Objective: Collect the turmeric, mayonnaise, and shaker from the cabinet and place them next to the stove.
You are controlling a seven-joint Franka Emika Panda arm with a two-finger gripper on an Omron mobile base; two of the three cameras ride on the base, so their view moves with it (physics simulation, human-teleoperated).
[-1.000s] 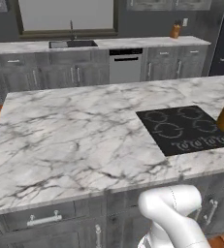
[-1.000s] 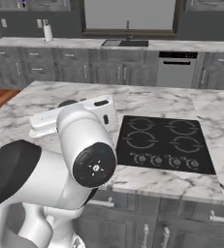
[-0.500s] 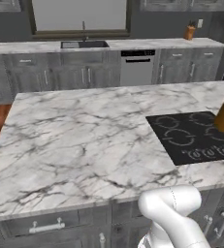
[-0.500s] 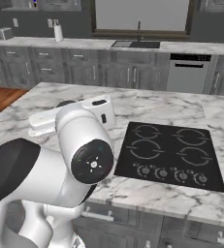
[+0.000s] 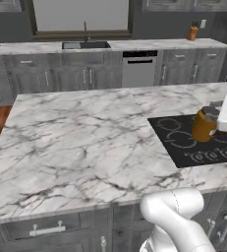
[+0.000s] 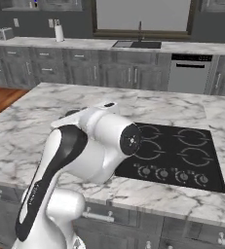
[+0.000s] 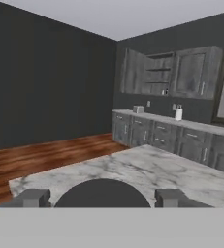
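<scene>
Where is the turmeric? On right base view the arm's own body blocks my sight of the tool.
Observer: Left base view shows the turmeric over the stove, beside the white hand.
Operator: Is it gripped?
Observer: Hand view shows its dark lid between the tool's two fingertips, so it looks gripped.
Operator: Is the cabinet open?
Observer: Yes. In hand view the cabinet door stands open, shelves exposed.
</scene>
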